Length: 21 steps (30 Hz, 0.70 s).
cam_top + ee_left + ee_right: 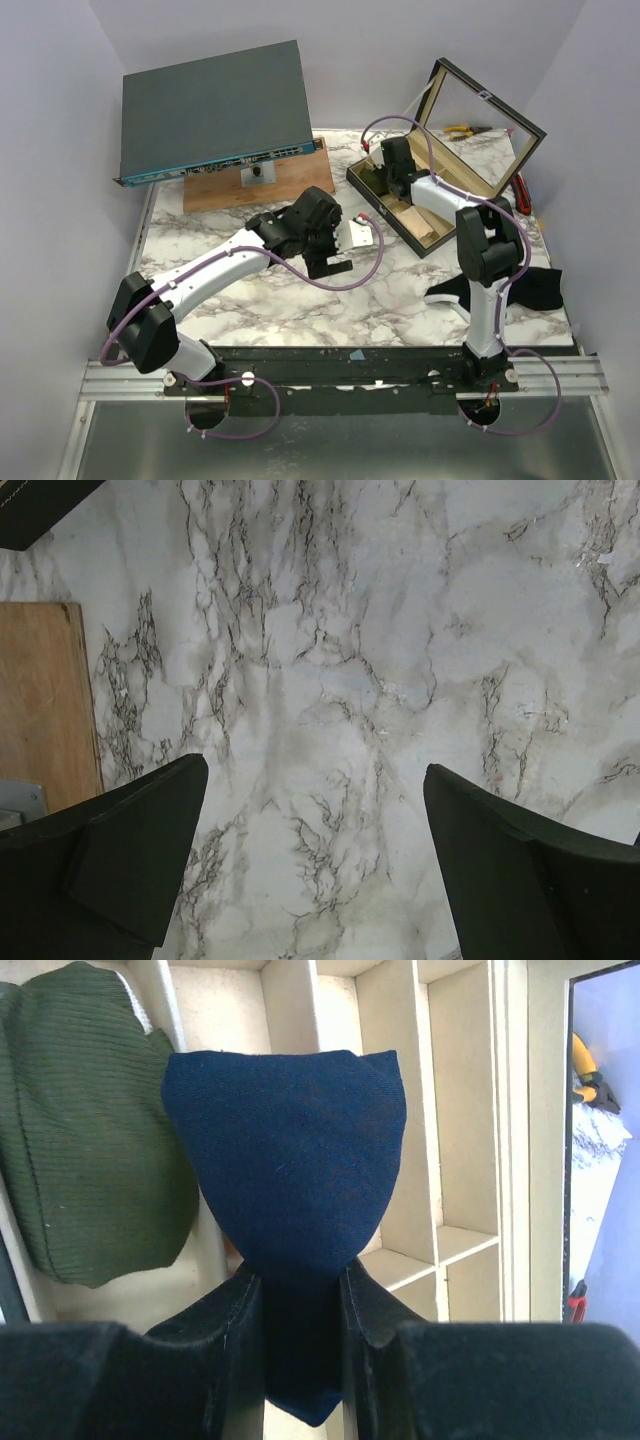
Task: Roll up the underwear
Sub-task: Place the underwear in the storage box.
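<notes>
The underwear (285, 1160) shows as a navy-blue bundle in the right wrist view; no trim or lettering is visible. My right gripper (298, 1280) is shut on its lower end and holds it over the compartments of a divided box (455, 1110). From above, the right gripper (395, 180) reaches into the open box (420, 232), and the underwear is hidden there. My left gripper (328, 262) is open and empty over bare marble near the table's middle; the left wrist view shows its fingers (150, 830) wide apart above the tabletop.
A green ribbed cloth (80, 1140) lies in the box's left part. The box lid (480, 125) stands open. A black cloth (535, 285) lies at the right front. A grey network device (215, 110) rests on a wooden board (290, 185) at the back left. Hand tools (460, 130) lie behind the box.
</notes>
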Each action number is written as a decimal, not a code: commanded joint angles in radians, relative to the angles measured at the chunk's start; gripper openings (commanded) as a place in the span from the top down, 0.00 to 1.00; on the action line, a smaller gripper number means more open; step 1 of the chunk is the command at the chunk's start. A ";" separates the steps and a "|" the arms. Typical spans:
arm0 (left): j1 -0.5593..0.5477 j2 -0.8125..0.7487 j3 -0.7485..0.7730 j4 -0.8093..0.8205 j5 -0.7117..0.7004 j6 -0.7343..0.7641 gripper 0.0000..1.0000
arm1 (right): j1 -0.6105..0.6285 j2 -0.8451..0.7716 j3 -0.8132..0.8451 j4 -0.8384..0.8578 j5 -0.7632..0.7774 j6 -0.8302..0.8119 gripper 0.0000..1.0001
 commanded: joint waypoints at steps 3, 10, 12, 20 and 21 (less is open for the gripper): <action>0.009 0.004 0.025 -0.018 -0.017 -0.011 0.01 | 0.017 0.049 0.057 0.047 0.074 -0.022 1.00; 0.010 0.004 0.020 -0.016 -0.009 -0.013 0.01 | 0.016 0.097 0.100 0.033 0.091 -0.023 1.00; 0.011 0.006 0.018 -0.015 -0.011 -0.013 0.01 | 0.017 0.110 0.115 0.026 0.088 -0.021 1.00; 0.013 0.010 0.022 -0.017 -0.008 -0.013 0.01 | 0.017 0.131 0.121 -0.008 0.054 0.001 1.00; 0.013 0.011 0.023 -0.018 -0.007 -0.013 0.01 | 0.017 0.132 0.121 -0.017 0.040 0.008 1.00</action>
